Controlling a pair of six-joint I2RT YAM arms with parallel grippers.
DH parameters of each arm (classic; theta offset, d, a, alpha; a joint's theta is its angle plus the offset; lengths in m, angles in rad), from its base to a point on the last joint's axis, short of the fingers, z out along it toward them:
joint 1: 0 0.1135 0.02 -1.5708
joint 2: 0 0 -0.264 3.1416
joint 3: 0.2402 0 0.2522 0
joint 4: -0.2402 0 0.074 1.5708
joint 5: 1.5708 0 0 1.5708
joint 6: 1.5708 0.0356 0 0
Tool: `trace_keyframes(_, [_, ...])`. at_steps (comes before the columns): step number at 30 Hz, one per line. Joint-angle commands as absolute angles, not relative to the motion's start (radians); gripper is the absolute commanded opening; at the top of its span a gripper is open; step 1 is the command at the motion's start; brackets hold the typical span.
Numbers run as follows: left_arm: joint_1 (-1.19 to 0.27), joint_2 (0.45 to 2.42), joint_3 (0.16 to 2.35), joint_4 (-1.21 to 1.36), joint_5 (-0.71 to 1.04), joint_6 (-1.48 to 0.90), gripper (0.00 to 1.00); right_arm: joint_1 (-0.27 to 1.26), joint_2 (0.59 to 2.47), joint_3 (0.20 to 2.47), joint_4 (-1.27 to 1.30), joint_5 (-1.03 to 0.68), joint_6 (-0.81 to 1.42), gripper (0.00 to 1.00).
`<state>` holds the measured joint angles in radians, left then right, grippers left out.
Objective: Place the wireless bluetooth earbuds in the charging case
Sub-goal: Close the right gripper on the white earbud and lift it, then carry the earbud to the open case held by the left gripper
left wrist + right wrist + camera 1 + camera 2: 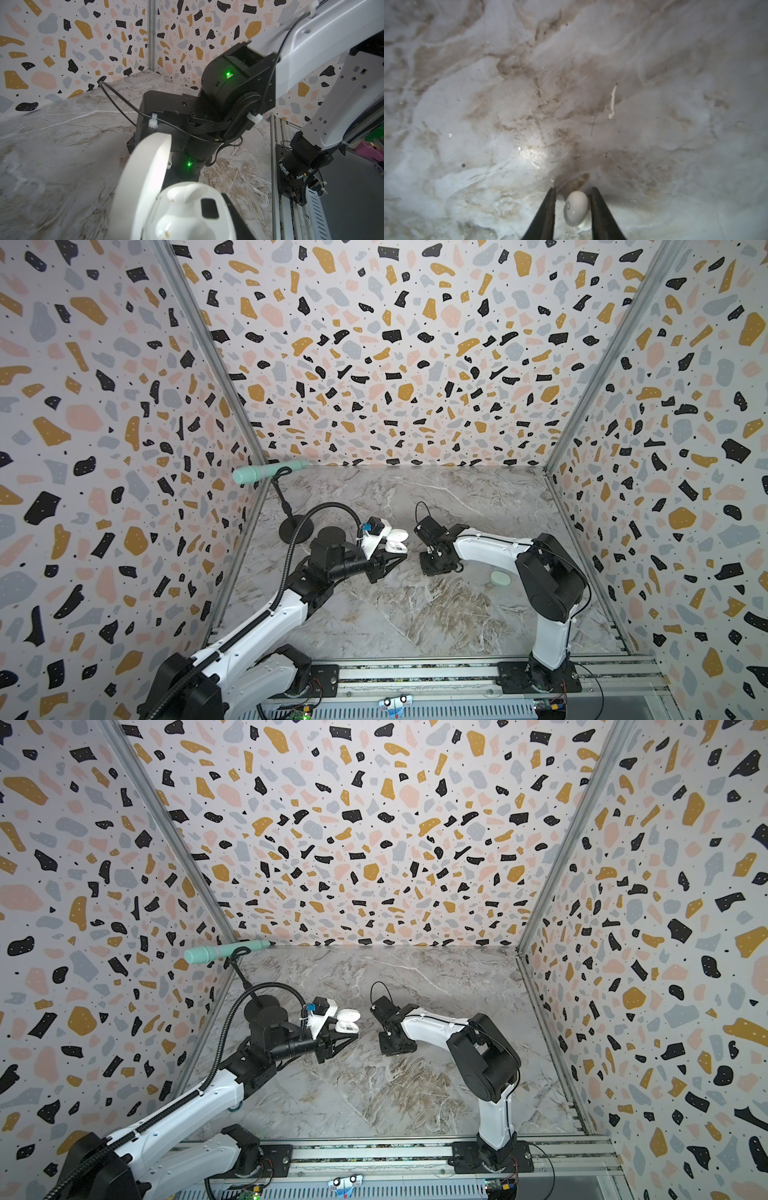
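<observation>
- The marble worktop fills the floor of the booth. A metal rail along its 6 o'clock edge carries both arms.
- The left arm reaches in from 7 o'clock to just short of the middle. Its left gripper is turned on its side and clamped on the white charging case. In the left wrist view only one black finger shows against the case; the case hides the rest.
- The right arm comes in from 5 o'clock. The right gripper points straight down at the worktop, near the case and at 3 o'clock from it. Its jaws stand narrowly apart around the earbud: one finger touches it, the other is a sliver off.
- A mint microphone on a black stand sits in the 10 o'clock corner.
- The charging case is a little toward 11 o'clock from the worktop's middle, with its long axis running 9 to 3 o'clock. The lid is swung open on the 12 o'clock side, and the moulded wells face up. The left wrist view cuts off its near part. It is held well clear of the worktop.
- A pale green case lies at 4 o'clock from the right gripper, faint, close beside the right arm.
- The earbud is white and egg-shaped and lies on the worktop. Its long axis runs along the fingers, with one rounded end toward their tips and a small ring mark on its face. A cream bit under its other end is blurred. In both top views the gripper body hides it.
</observation>
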<state>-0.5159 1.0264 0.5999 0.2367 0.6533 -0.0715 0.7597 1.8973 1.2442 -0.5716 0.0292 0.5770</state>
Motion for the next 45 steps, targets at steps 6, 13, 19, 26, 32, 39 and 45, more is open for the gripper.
trace_keyframes(6, [-0.508, 1.011, 0.596, 0.258, 0.67, -0.069, 0.11, 0.767, 1.925, 1.24, -0.617, 0.032, 0.563, 0.18])
trace_keyframes(13, [-0.508, 1.017, 0.595, 0.258, 0.661, -0.066, 0.11, 0.764, 1.886, 1.207, -0.582, 0.013, 0.566, 0.15])
trace_keyframes(19, [-0.508, 1.015, 0.586, 0.273, 0.674, -0.065, 0.11, 0.752, 1.795, 1.155, -0.52, -0.014, 0.575, 0.14])
trace_keyframes(26, [-0.51, 1.018, 0.574, 0.335, 0.696, -0.078, 0.11, 0.702, 1.616, 1.06, -0.413, -0.087, 0.568, 0.13])
trace_keyframes(32, [-0.523, 1.032, 0.572, 0.394, 0.706, -0.102, 0.12, 0.614, 1.423, 0.952, -0.256, -0.299, 0.546, 0.13])
trace_keyframes(39, [-0.569, 1.092, 0.601, 0.46, 0.723, -0.098, 0.12, 0.502, 1.242, 0.913, -0.19, -0.511, 0.484, 0.13])
trace_keyframes(45, [-0.622, 1.162, 0.63, 0.558, 0.748, -0.102, 0.12, 0.448, 1.124, 0.921, -0.226, -0.635, 0.418, 0.13])
